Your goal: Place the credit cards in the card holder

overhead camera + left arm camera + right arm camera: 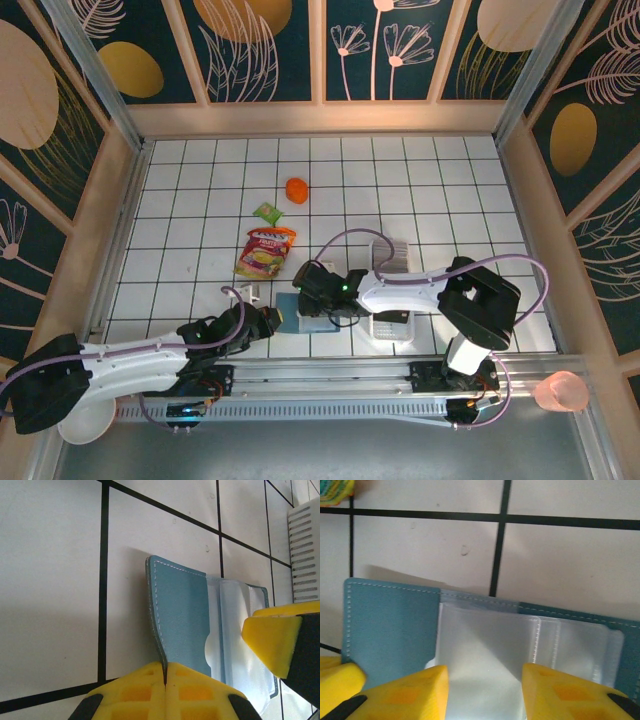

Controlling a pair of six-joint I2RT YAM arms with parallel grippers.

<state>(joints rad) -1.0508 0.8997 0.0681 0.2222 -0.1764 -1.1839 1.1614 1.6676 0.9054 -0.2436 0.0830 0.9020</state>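
The teal card holder (182, 615) lies open on the white tiled table, near the front edge (308, 318). My left gripper (165, 674) is shut on the edge of its left flap, which lifts slightly. My right gripper (482, 690) stands open just above the clear plastic sleeves (485, 645) inside the card holder, nothing gripped between its yellow fingers (407, 692). One right finger (272, 640) shows in the left wrist view. A dark credit card lies in the near half of the long white tray (384, 332), to the right of the holder.
A red-yellow snack pouch (266, 252), a small green packet (267, 212) and an orange object (297, 190) lie beyond the holder. A pink cup (560, 392) and a white bowl (85, 425) sit outside the table's front rail. Wooden walls enclose the table.
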